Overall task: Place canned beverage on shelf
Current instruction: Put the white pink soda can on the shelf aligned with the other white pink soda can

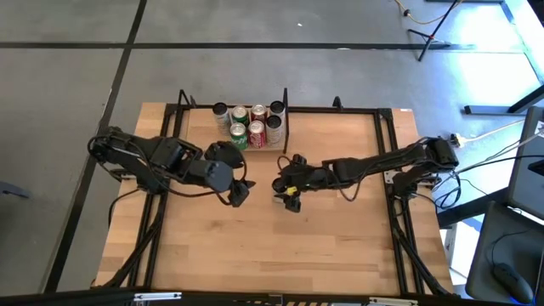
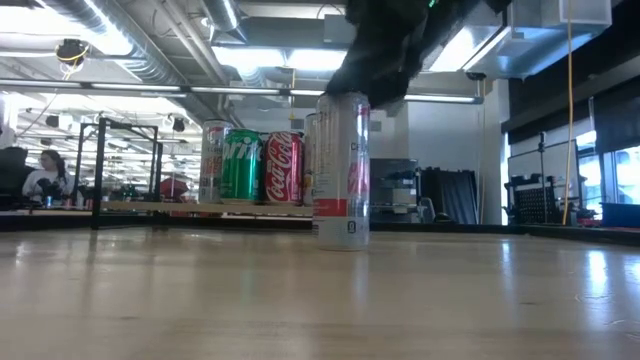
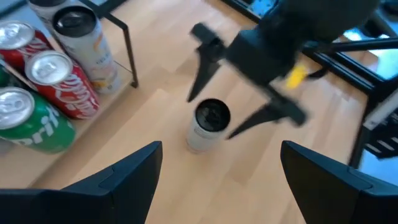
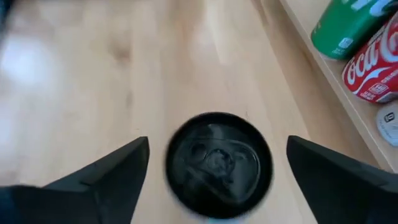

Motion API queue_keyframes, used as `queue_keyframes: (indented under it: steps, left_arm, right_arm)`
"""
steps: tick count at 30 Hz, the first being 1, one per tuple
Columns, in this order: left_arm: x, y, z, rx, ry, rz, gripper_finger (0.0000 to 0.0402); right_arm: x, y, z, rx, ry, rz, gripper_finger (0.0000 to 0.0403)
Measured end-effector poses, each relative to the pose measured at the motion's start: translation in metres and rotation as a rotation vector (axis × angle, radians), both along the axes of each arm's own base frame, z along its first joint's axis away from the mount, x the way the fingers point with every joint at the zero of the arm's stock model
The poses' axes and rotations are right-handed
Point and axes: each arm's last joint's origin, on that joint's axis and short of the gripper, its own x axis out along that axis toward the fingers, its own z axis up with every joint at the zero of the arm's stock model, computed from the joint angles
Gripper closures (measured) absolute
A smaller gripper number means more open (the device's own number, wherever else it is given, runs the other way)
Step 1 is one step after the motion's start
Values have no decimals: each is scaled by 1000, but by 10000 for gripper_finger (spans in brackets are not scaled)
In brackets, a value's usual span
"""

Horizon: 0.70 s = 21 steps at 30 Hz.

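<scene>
A slim white can with a black top (image 2: 342, 170) stands upright on its base on the wooden table; it also shows in the left wrist view (image 3: 202, 138) and the right wrist view (image 4: 217, 165). My right gripper (image 4: 217, 146) is open just above it, pointing down, with one finger on either side of the can's top and not touching it. My left gripper (image 3: 221, 186) is open and empty, a little toward the table's left of the can (image 1: 238, 191). The shelf (image 1: 255, 150), at the table's far middle, holds several upright cans (image 1: 251, 127).
The shelf's black rod frame (image 3: 127, 46) and upright post (image 1: 285, 106) stand close behind the can. Green, red and white cans (image 4: 367, 37) fill the shelf's near row. Bare wooden table (image 1: 272, 246) lies toward the near edge. A person (image 2: 45, 175) sits in the room beyond.
</scene>
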Motion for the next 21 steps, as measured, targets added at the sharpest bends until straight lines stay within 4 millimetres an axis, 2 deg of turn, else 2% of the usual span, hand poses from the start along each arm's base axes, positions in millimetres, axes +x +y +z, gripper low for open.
queue_keyframes:
  steps: [4, 8, 10, 14, 21]
  left_arm:
    - [10, 0, -14, 45, 22, 32, 88]
    - [26, -1, -36, 89, 13, 97, 88]
    - [37, -4, -51, 104, -2, 112, 88]
    - [57, -5, -78, 86, -18, 105, 88]
    - [80, 9, -114, 61, 14, 135, 88]
  right_arm:
    - [-23, 0, 34, 69, -55, 26, 24]
    - [-63, 5, 67, 70, -67, 35, 22]
    - [-81, 7, 76, 61, -48, 6, 23]
    - [-106, 10, 78, 53, -31, -31, 24]
    - [-118, 14, 60, 103, 20, -54, 24]
